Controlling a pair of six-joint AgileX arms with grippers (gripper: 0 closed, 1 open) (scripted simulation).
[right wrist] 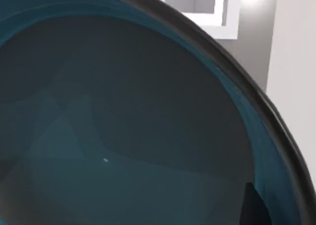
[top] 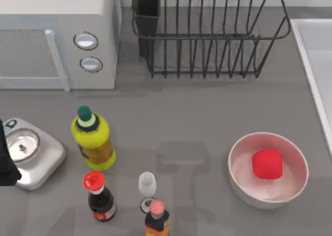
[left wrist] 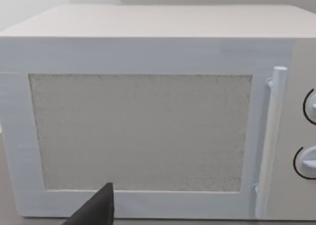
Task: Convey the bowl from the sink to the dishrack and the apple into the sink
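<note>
The left arm (top: 6,161) sits at the frame's far left edge beside one kitchen scale (top: 28,152); whether its fingers are open cannot be told, and its wrist camera faces one white microwave (left wrist: 148,121). The right wrist camera looks closely into one teal-blue bowl (right wrist: 123,136), its grip state equally unreadable. From above, one red apple (top: 267,163) lies inside one white bowl (top: 239,181) at lower right, one black dishrack (top: 207,44) stands at top centre, the sink (top: 311,44) rim runs along the right edge, and three bottles and one glass stand lower left.

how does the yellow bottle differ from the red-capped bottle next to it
The yellow bottle is fat and bright yellow-green with a dark green cap; the red-capped bottle is slimmer, dark-bodied, with a red label. The yellow one stands nearer the microwave. Both stand upright on the table.
</note>
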